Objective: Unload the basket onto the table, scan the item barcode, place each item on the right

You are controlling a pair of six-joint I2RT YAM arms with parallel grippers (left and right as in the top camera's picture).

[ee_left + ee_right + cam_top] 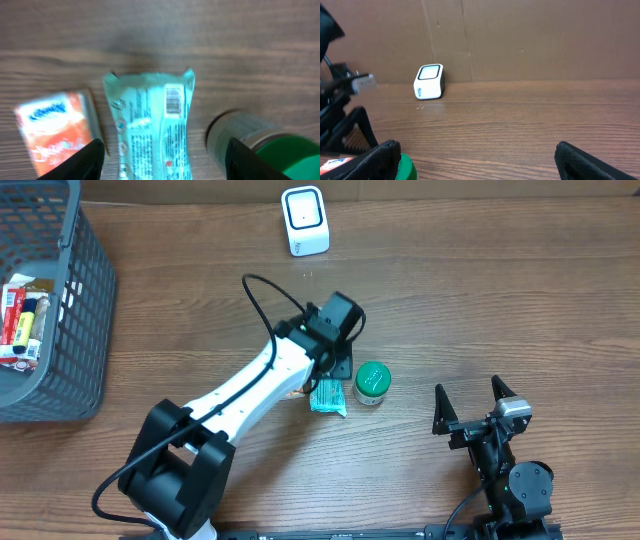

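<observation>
A teal packet lies flat on the wooden table, its barcode facing up. My left gripper hangs right over it, open, one finger on each side of the packet and neither touching it. From overhead, the teal packet pokes out below the left gripper. The white scanner stands at the far edge of the table, also visible as the white scanner against the cardboard wall. My right gripper rests open and empty near the front right.
A green-lidded jar stands just right of the packet, close to the left gripper's right finger. An orange packet lies just left of the teal one. A dark mesh basket holding several items sits at the far left.
</observation>
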